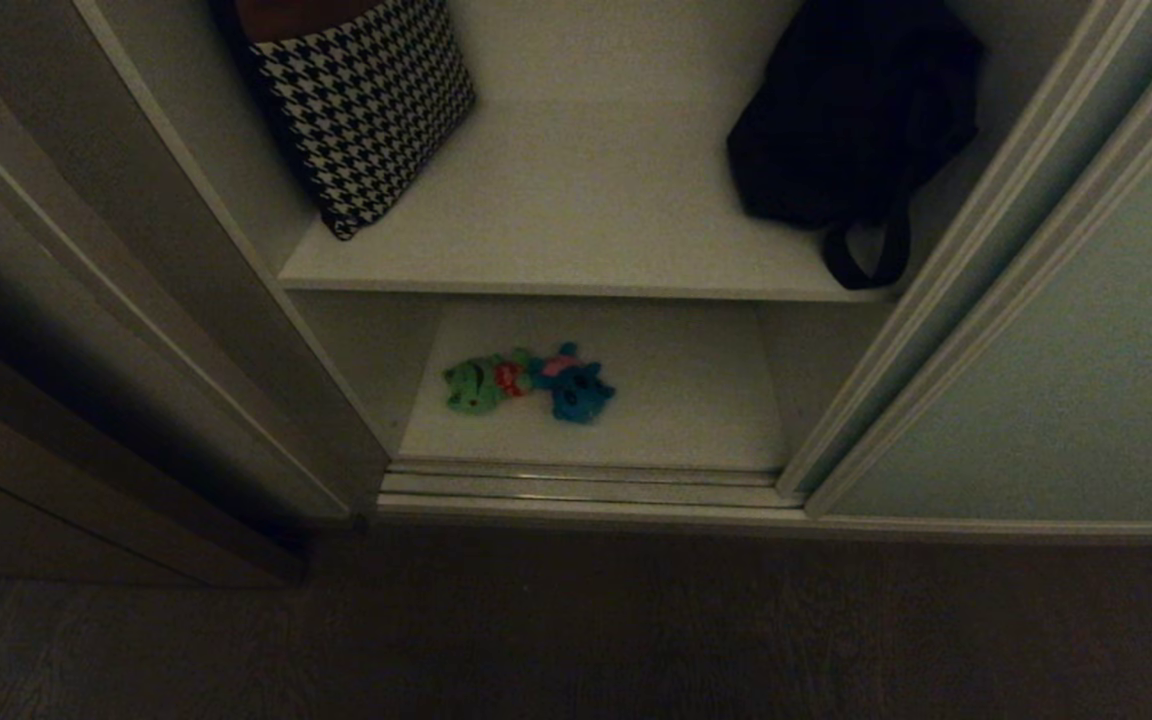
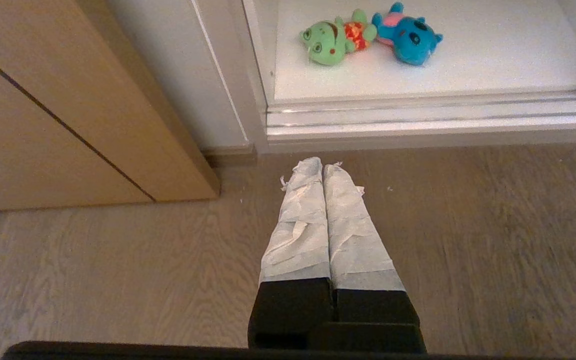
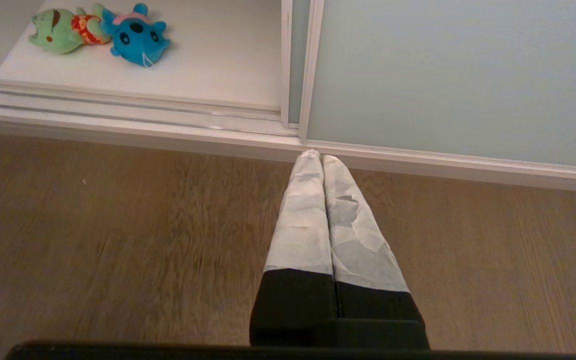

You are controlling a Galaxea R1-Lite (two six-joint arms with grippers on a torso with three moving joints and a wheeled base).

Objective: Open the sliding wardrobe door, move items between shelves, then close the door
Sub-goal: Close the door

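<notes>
Wardrobe door slid open, green toy touching teal toy on bottom shelf; houndstooth bag, black bag on the shelf above; left tool, right tool fingers together, empty, over floor

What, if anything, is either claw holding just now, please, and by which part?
Nothing is held: the left claw and right claw are both shut and empty, above the floor.

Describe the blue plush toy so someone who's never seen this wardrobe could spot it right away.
Look into the open wardrobe, below the upper shelf with the houndstooth bag and the black bag, to the bottom shelf. Two small plush toys lie there touching. The blue plush toy is the right one in the head view, teal with dark eye patches and a pink back; its neighbour, the green plush toy, has a red patch.
</notes>
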